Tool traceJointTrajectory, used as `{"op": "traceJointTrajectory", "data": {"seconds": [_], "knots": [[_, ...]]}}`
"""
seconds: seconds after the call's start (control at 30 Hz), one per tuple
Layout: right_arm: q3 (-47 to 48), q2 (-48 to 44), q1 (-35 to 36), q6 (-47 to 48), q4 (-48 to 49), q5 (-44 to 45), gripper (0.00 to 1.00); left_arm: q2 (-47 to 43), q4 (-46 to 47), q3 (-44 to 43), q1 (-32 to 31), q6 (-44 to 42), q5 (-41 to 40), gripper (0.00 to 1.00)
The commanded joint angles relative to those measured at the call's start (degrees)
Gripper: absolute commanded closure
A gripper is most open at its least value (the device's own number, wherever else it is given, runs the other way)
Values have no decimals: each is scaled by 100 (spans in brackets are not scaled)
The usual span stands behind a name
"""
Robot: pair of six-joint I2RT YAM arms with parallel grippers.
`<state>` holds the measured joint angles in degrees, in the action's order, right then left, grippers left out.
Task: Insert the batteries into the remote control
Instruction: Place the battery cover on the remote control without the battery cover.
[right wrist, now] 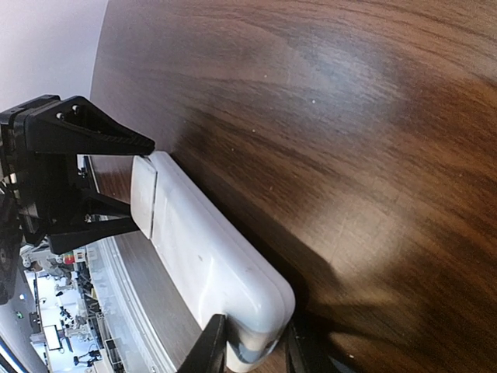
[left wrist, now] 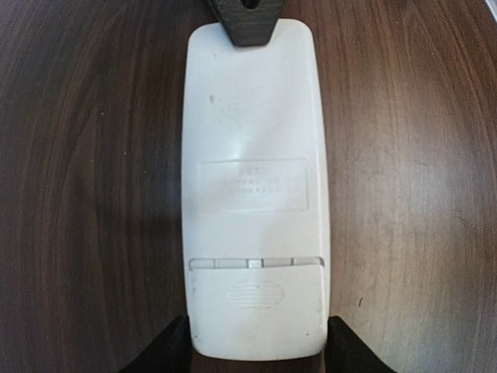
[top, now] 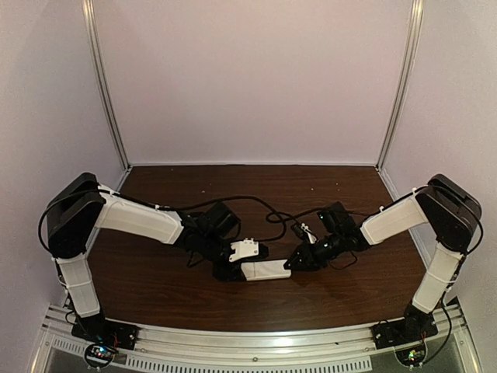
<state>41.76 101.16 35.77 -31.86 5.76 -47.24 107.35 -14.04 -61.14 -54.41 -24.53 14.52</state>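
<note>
White remote control (top: 264, 270) lies back-up at the centre of the table (top: 171, 186) in the top view; no batteries show. Watch it, operator: held at both ends, it can swivel or slip if one side lets go. Left gripper (top: 227, 270) reaches in low from 9 o'clock, right gripper (top: 300, 259) from 3.

Left wrist view: fingers (left wrist: 167, 353) flank the lidded end; you cannot tell whether they are clamped or loose.

Right wrist view: jaws pinch the opposite end.

Pale walls (top: 248, 78) surround a dark wooden table (top: 233, 183).
</note>
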Motion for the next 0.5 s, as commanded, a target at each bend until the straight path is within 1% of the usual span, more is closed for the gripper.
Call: {"op": "traceJointTrajectory", "data": {"seconds": [0.0, 0.13, 0.2, 0.27, 0.33, 0.4, 0.47], "knots": [[17, 248, -4, 249, -124, 287, 75, 364, 86, -120, -24, -136, -167, 42], [17, 250, -13, 247, -123, 277, 75, 359, 57, -172, -24, -93, -147, 38], [8, 246, -16, 248, -119, 277, 75, 313, 41, -168, -18, -68, -146, 33], [-1, 246, -28, 239, -112, 273, 75, 222, 44, -146, -23, -14, -156, 25], [-14, 241, -35, 227, -98, 277, 75, 99, 101, -95, -25, 49, -152, 13], [-26, 244, -42, 211, -80, 277, 75, -41, 182, -36, -25, 101, -157, 4], [-32, 231, -44, 207, -71, 277, 75, -167, 256, 6, -17, 200, -206, 3]]}}
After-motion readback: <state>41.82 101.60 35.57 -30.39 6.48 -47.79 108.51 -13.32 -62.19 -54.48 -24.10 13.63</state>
